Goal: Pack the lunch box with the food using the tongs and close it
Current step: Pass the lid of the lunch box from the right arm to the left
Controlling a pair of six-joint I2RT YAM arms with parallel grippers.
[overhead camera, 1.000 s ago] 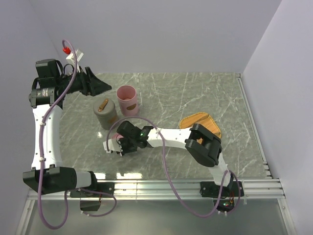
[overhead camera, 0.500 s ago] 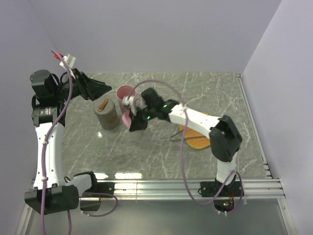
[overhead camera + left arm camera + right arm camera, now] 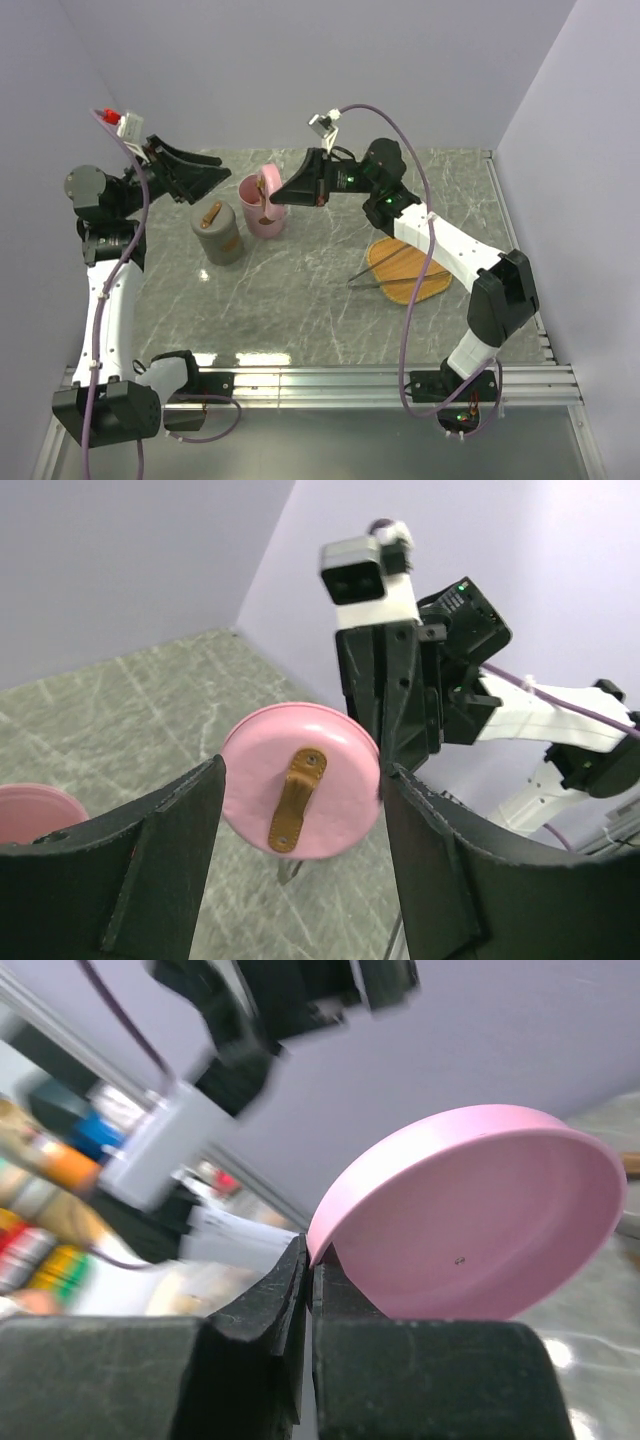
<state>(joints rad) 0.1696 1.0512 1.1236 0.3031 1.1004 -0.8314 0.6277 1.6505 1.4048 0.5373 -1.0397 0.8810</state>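
Observation:
The lunch box (image 3: 264, 218) is a round pink container standing at the back left of the table. Its pink lid (image 3: 263, 193), with a brown strap handle, hangs tilted on edge high above the table. My right gripper (image 3: 280, 194) is shut on the lid's rim (image 3: 330, 1245). In the left wrist view the lid (image 3: 300, 805) faces me between the wide-apart fingers of my left gripper (image 3: 300, 880), which is open and holds nothing. My left gripper (image 3: 212, 176) hovers left of the lunch box. The silver tongs (image 3: 385, 278) lie across the orange tray (image 3: 410, 262). No food shows.
A grey round container (image 3: 218, 236) with a brown strap on its lid stands just left of the lunch box, under my left gripper. White walls close in the table at the back and right. A metal rail (image 3: 400, 380) runs along the near edge.
My right arm has swung from low over the near middle of the table up and back to the pink lunch box, the lid now in its jaws. My left arm has shifted slightly.

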